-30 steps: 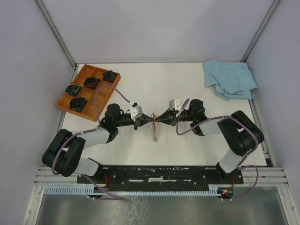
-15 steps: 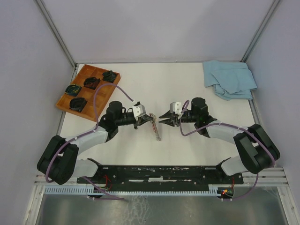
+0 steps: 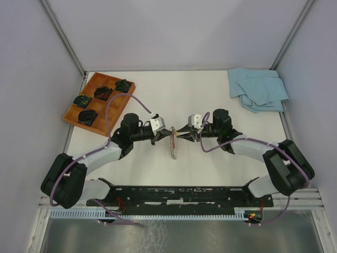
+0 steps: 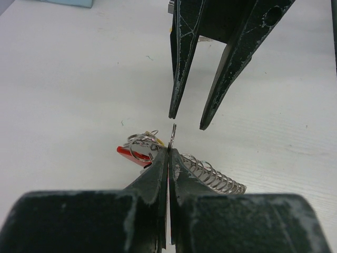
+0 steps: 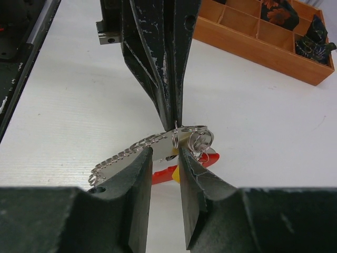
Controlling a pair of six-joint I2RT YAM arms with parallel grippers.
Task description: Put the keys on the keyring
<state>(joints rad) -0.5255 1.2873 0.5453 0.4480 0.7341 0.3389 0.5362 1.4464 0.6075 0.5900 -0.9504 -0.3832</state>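
Silver keyring point(image 5: 197, 138), red strap point(image 5: 208, 159) — pale blue cloth point(image 3: 258, 89) — orange-brown tray point(image 3: 96, 80).

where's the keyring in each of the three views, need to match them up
Top external: the keyring is mid-table between the left gripper and the right gripper, its chain trailing toward the arm bases.
Left wrist: lower centre, at the tip of that camera's own shut fingers.
Right wrist: centre, just beyond that camera's own open fingers.
Shared landmark: the left gripper, pinching the thin ring, shows in all three.

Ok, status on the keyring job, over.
Left pincer shut on the keyring. Right pincer open, tips facing it, apart. Chain and red strap lie beside. Nothing blocking.
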